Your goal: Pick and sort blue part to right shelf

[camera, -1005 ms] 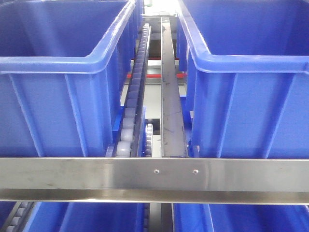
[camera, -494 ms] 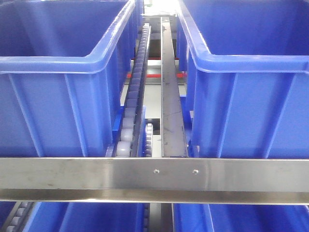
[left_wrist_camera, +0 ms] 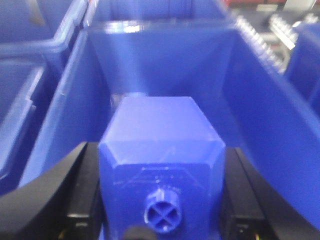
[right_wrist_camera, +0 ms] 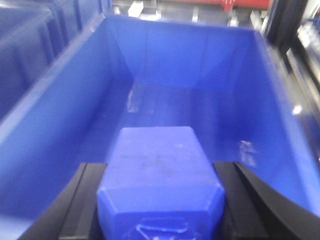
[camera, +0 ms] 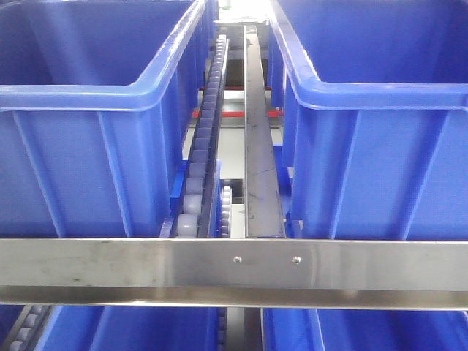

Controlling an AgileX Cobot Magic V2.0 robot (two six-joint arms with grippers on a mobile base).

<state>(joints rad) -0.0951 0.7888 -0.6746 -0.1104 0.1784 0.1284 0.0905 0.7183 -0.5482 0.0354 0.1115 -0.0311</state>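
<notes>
Left tool [left_wrist_camera: 161, 200]: clamped on a squat blue block [left_wrist_camera: 160, 140]. Black fingers [left_wrist_camera: 80, 185] press both of its flanks. The near face of the block carries a small round stud with a cross moulded into it. Its top edges are bevelled.

The left tool and its load hang over the open mouth of a blue bin [left_wrist_camera: 165, 55]. Smooth inner walls slope down to the floor. More blue bins sit off to the left of it, and a roller track shows blurred at the upper right.

Right tool [right_wrist_camera: 161, 210]: closed on the blue part [right_wrist_camera: 157, 170], with one black finger [right_wrist_camera: 85, 200] on each side. The part's flat upper face is scuffed and its shoulders slope toward the camera. The cap end is cut off by the frame edge.

The blue part is held above a second bin [right_wrist_camera: 180, 55], inside its rim line and not touching the floor. That floor has a few pale scuffs.

Front view: two large blue bins, the left crate [camera: 95, 146] and the right crate [camera: 380, 146], stand on a shelf. A line of grey rollers [camera: 205, 131] and a steel rail [camera: 259, 146] run between them. A steel crossbar [camera: 234, 270] spans the front. The tops of lower bins [camera: 131, 329] show beneath it.
</notes>
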